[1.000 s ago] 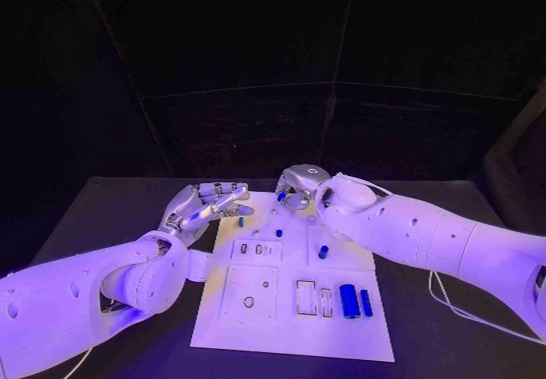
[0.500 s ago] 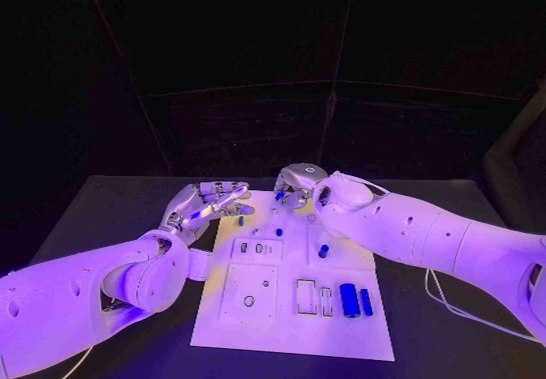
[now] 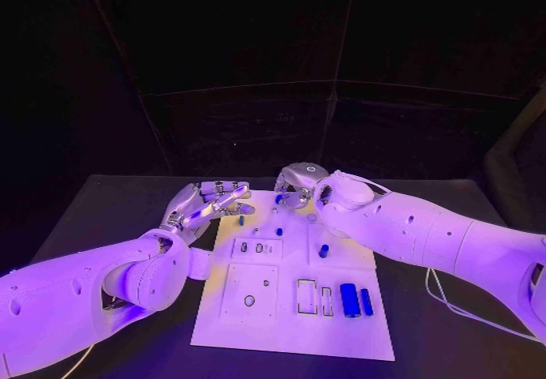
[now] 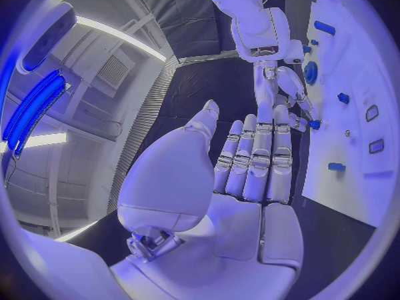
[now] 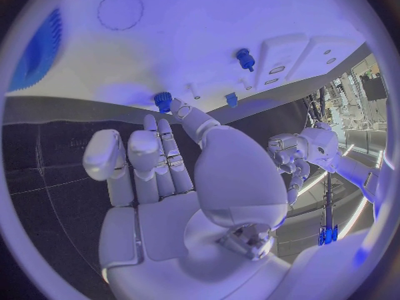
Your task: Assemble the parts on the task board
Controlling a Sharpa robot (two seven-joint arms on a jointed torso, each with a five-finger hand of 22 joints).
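Now your right hand (image 3: 298, 186) hovers over board (image 3: 290, 332) far edge, empty, near peg (image 5: 163, 101); left hand (image 3: 208, 203) spread empty beside board, clear of work.

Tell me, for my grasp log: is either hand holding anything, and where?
Left hand holds nothing. Right hand has a fingertip at a small blue part; whether it grips cannot be told.
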